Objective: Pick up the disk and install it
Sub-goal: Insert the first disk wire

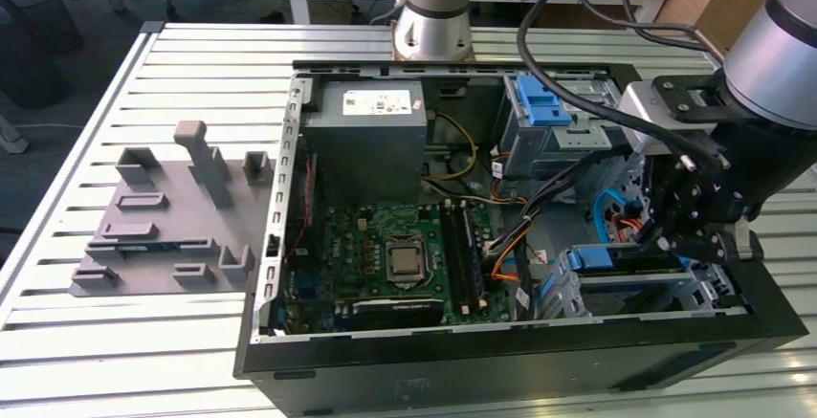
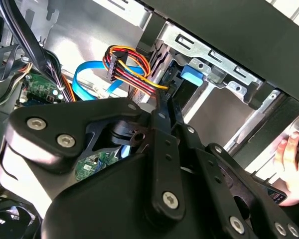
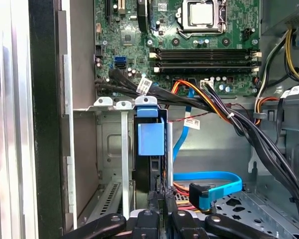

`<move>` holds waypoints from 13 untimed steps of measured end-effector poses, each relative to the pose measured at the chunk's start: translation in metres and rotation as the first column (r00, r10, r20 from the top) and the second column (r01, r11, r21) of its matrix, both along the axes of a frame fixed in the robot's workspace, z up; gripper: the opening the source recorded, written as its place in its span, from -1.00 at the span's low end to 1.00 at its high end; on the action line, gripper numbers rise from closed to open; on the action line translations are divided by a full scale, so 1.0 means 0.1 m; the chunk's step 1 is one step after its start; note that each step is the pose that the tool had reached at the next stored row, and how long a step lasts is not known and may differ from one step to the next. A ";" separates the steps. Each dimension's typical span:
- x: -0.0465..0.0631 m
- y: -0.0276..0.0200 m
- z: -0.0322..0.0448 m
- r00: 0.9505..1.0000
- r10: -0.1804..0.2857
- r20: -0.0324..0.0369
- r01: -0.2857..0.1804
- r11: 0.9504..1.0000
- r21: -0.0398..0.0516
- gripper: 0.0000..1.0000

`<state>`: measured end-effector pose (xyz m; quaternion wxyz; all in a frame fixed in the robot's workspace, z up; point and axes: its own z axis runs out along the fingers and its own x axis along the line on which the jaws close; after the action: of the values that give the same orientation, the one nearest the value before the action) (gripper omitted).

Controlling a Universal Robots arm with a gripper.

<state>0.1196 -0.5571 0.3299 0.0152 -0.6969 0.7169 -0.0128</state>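
The disk (image 1: 622,258) stands edge-on in a slot of the metal drive cage (image 1: 638,294) at the case's front corner, on the exterior view's right. Its blue carrier frame faces up. In the first wrist view the blue carrier tab of the disk (image 3: 150,137) tops a dark body sunk between the cage walls. The same disk tab (image 2: 192,74) shows in the second wrist view. My gripper (image 1: 664,244) hangs over that slot with its thin fingers drawn together. The gripper (image 3: 159,196) meets the disk's near end, and contact cannot be made out. The gripper (image 2: 164,99) tapers to a closed point.
The open computer case (image 1: 511,361) lies on a slatted metal table (image 1: 128,361). Inside are a motherboard (image 1: 396,255), a grey power supply (image 1: 370,117), a blue latch (image 1: 542,107) and cable bundles (image 3: 224,112). A blue flat cable (image 3: 209,179) loops beside the cage. A grey fixture (image 1: 166,227) sits left. A hand (image 2: 289,159) rests outside the case.
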 end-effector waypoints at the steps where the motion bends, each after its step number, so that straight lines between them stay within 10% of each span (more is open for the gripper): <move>1: 0.00 0.000 -0.003 1.000 0.000 -0.001 0.000 1.000 0.000 -0.67; 13: 0.00 0.006 0.022 1.000 0.000 -0.001 0.000 1.000 -0.015 -0.52</move>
<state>0.1196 -0.5565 0.3321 0.0096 -0.6970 0.7168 -0.0176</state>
